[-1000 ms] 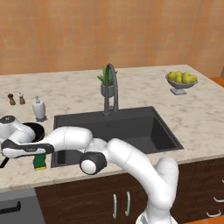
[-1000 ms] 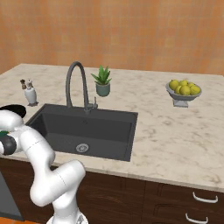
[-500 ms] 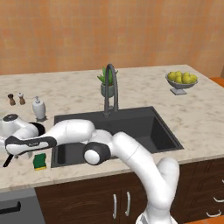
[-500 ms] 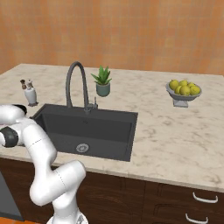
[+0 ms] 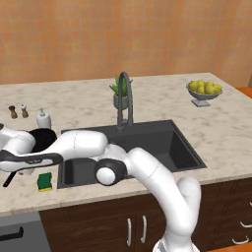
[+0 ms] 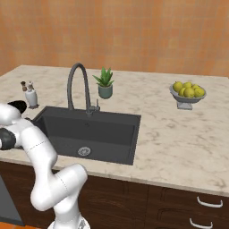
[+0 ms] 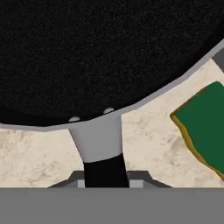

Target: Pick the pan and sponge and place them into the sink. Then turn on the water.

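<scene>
The black pan (image 5: 43,138) is held up off the beige worktop left of the sink (image 5: 147,142), its thin handle running toward the counter's front edge. My gripper (image 5: 22,166) is closed on that handle. In the hand view the pan (image 7: 100,57) spreads across the top, and its handle (image 7: 104,168) runs down between my gripper's (image 7: 106,179) two tips, which press against both its sides. The green and yellow sponge (image 5: 45,181) lies just right of the handle, also seen as a green slab (image 7: 205,122). A sliver of the pan (image 6: 18,106) peeks past my arm. No water runs from the faucet (image 5: 123,98).
A white soap dispenser (image 5: 43,118) and two small shakers (image 5: 17,111) stand behind the pan. A potted plant (image 5: 119,96) sits behind the faucet. A bowl of lemons (image 5: 204,91) stands on the worktop right of the sink (image 6: 89,134).
The hand has gripped the pan's handle and is lifting it. The pan has been raised, and the sponge has stayed in place.
</scene>
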